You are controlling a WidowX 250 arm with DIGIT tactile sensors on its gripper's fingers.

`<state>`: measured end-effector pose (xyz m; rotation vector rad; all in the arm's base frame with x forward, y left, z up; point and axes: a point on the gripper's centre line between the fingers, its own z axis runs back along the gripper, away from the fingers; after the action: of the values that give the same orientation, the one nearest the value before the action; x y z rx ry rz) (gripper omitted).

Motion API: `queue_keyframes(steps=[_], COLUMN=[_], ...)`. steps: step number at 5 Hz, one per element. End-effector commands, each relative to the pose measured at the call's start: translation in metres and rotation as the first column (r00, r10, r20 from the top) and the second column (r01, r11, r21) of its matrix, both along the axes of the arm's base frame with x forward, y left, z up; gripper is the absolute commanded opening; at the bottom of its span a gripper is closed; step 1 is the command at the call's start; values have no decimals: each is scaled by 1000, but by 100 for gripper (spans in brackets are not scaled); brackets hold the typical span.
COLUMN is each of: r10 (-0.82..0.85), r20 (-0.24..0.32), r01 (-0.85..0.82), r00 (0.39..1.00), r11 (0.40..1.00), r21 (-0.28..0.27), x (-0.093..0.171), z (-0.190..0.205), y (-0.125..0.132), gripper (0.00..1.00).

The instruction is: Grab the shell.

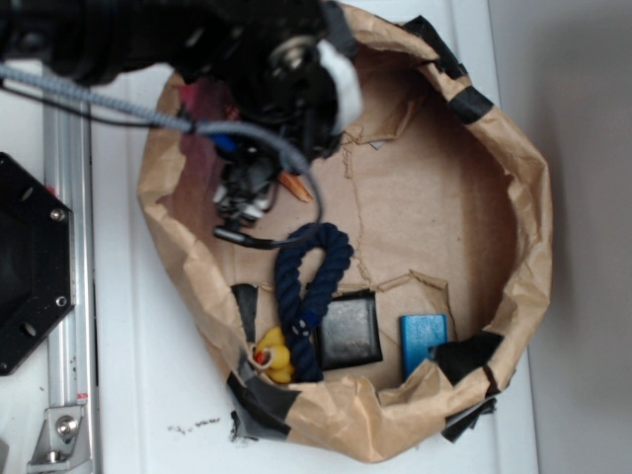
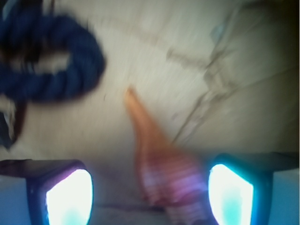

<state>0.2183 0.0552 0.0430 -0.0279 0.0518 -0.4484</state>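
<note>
claw (image 2: 150, 192): jaws wide, straddling shell | shell (image 2: 161, 176): on paper-bag floor beside blue rope (image 2: 51, 65), wide end between fingers | handling: likely light, rigid, slick, brittle tip; grip knobbly wide end

Arm reaching in from the upper left, gripper (image 1: 247, 197) pointed down and spread.

The black arm (image 1: 148, 35) crosses the top left of the exterior view, a grey cable looping beside its wrist, and the gripper hangs below at the left side of the scene. In the wrist view the two fingertips (image 2: 70, 197) stand well apart at the lower left and lower right corners (their pads glowing bright, the picture blurred), with the jaws wide and not closed on anything.
</note>
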Motion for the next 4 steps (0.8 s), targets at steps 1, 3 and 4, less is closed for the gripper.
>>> queue_keyframes(steps=[1, 3, 4], r10=[-182, -229, -141], r20=[19, 79, 89], r01=[179, 221, 132], r00=[983, 970, 986], r11=[979, 971, 987], r21=[99, 94, 95], x=[0, 25, 25], z=[-11, -25, -26], y=[5, 8, 12], gripper=[100, 100, 0])
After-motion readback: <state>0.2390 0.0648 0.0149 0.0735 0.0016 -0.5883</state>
